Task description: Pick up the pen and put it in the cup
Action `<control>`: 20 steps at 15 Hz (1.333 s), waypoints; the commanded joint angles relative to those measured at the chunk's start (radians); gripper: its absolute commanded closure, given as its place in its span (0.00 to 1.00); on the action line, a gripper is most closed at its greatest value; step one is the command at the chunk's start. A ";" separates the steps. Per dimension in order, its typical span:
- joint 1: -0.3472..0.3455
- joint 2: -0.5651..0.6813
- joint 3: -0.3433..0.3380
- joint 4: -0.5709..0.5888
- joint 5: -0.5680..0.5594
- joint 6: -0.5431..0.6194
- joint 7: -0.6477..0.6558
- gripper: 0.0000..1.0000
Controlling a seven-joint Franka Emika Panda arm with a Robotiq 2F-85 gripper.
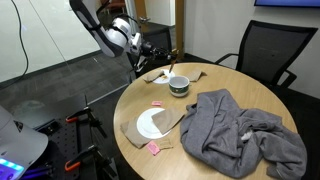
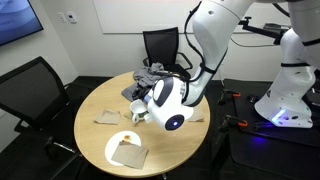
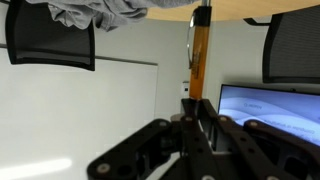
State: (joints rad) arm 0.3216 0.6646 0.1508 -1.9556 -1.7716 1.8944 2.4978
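In the wrist view my gripper (image 3: 197, 100) is shut on the thin reddish-orange pen (image 3: 199, 55), which sticks out straight past the fingertips. The picture stands upside down, with the table edge along the top. In an exterior view my gripper (image 1: 157, 57) hangs over the far left edge of the round table, a little behind and left of the low white cup (image 1: 178, 85) with its dark outer band. The pen is small but can be made out there. In the other exterior view the white wrist (image 2: 168, 103) is beside the cup.
A crumpled grey cloth (image 1: 235, 130) (image 2: 150, 75) fills one side of the round wooden table (image 1: 215, 75). A flat white plate (image 1: 152, 124) (image 2: 113, 145) lies on brown paper, with small pink squares (image 1: 157, 103) nearby. Black chairs (image 1: 262, 50) stand around the table.
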 commanded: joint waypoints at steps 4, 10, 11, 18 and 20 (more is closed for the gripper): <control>-0.015 0.123 0.020 0.112 -0.039 -0.052 0.043 0.97; -0.023 0.199 0.015 0.189 -0.027 -0.058 0.030 0.97; -0.025 0.208 0.015 0.199 -0.024 -0.059 0.028 0.97; -0.043 0.267 0.015 0.253 0.000 -0.055 0.016 0.46; -0.044 0.271 0.015 0.257 0.000 -0.055 0.016 0.32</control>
State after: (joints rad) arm 0.2871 0.9217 0.1523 -1.7239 -1.7824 1.8636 2.5199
